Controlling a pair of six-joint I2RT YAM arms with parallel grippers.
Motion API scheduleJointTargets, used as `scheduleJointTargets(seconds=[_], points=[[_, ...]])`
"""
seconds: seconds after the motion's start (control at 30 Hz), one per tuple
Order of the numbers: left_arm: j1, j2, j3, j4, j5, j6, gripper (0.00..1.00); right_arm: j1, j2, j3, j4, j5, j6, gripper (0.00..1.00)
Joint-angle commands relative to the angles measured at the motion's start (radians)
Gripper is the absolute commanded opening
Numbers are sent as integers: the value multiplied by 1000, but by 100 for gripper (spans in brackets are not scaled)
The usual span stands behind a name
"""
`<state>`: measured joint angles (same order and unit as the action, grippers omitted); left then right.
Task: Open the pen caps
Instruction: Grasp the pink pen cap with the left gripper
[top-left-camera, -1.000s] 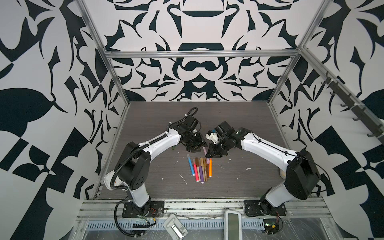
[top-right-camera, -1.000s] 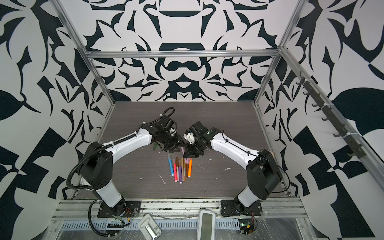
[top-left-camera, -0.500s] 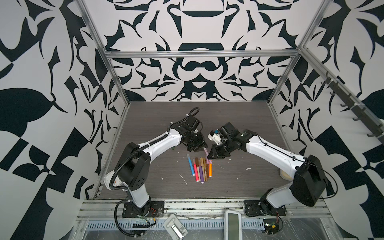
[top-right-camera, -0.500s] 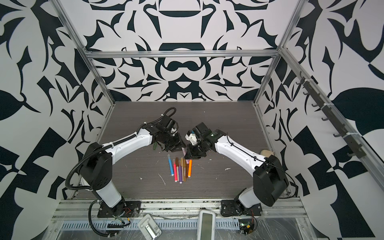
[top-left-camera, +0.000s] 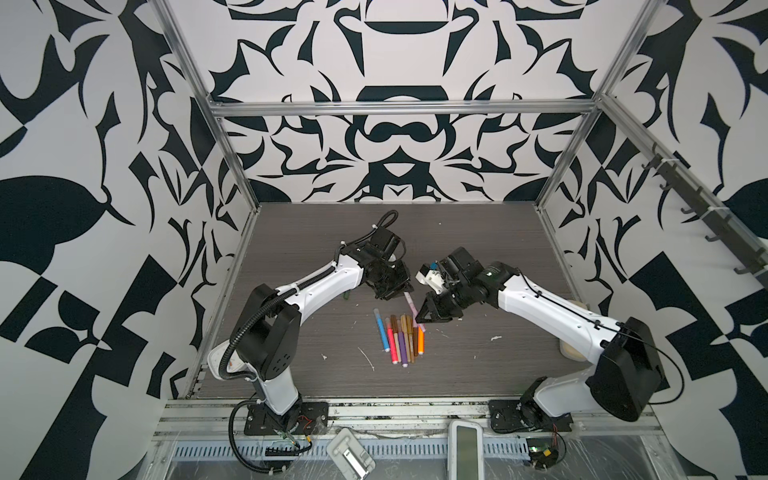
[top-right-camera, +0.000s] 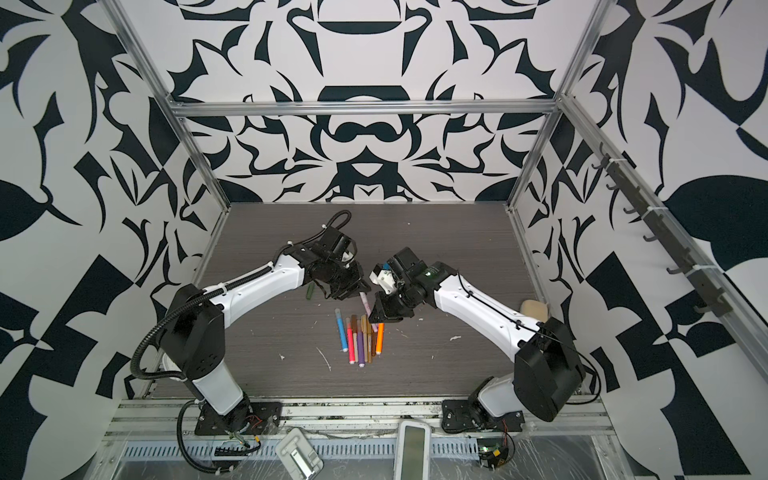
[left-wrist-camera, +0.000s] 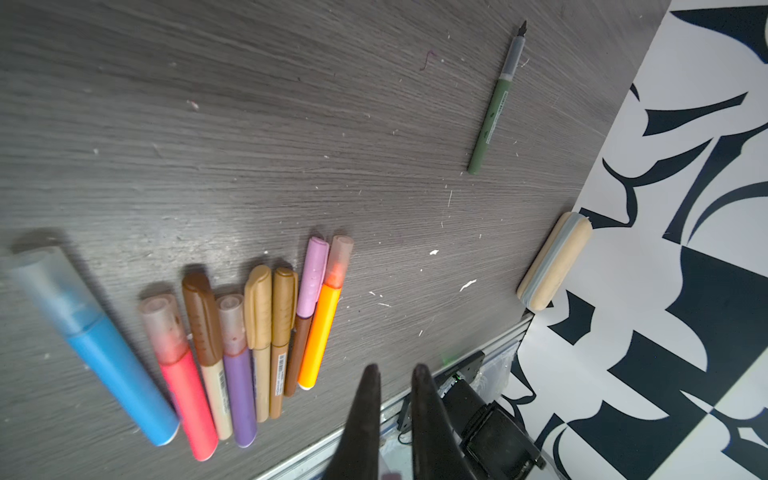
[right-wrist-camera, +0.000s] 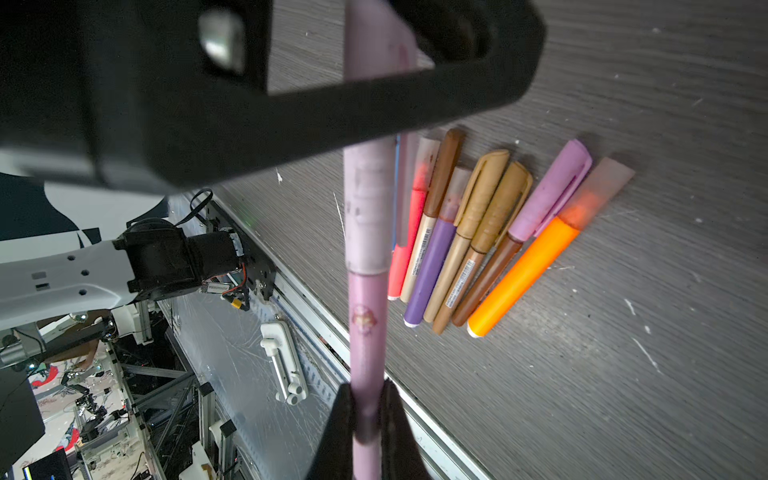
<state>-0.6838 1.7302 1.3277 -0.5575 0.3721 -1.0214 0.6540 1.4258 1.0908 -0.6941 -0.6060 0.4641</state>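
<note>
Pink pen (right-wrist-camera: 368, 316) clamped in right jaws; left jaws closed around cap (right-wrist-camera: 368, 208), grip mostly hidden.

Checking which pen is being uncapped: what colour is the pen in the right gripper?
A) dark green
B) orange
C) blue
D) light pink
D: the right wrist view shows the right gripper shut on the light pink pen.

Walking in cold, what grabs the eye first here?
Two white robot arms meet mid-table, the left gripper and right gripper both clamped on one light pink pen. Nearby on the dark table lies a bright row of capped pens, and black-and-white patterned walls surround everything.
</note>
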Motion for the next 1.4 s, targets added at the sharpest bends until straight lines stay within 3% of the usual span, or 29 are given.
scheduleJointTargets(seconds=[0.0, 0.07, 0.2, 0.37, 0.47, 0.53, 0.57, 0.67, 0.9, 1.13, 1.37], points=[[5, 16, 17, -19, -2, 18, 0, -7, -10, 19, -29, 32, 3, 2], [5, 10, 13, -19, -2, 19, 0, -7, -6, 18, 0, 24, 23, 15], [5, -4, 4, -18, -7, 18, 0, -6, 28, 18, 55, -4, 69, 21], [6, -16, -2, -19, -10, 17, 0, -6, 74, 20, 74, -47, 83, 18], [6, -23, -8, -13, -9, 14, 0, -6, 77, 20, 84, -52, 92, 0], [6, -27, -15, -6, -6, 10, 0, -6, 75, 21, 86, -45, 97, 0], [5, -29, -17, -7, -6, 10, 2, -6, 73, 21, 87, -42, 100, 0], [5, -36, -24, -5, -12, 6, 21, -6, 71, 21, 90, -40, 107, 0], [5, -40, -30, 2, -6, 5, 32, -6, 76, 27, 85, -21, 114, 0], [6, -36, -27, 39, 28, 7, 2, -6, 84, 49, 71, -18, 105, 0], [47, -50, -60, 120, 56, 4, 0, -4, 71, 44, 26, -9, 87, 0]])
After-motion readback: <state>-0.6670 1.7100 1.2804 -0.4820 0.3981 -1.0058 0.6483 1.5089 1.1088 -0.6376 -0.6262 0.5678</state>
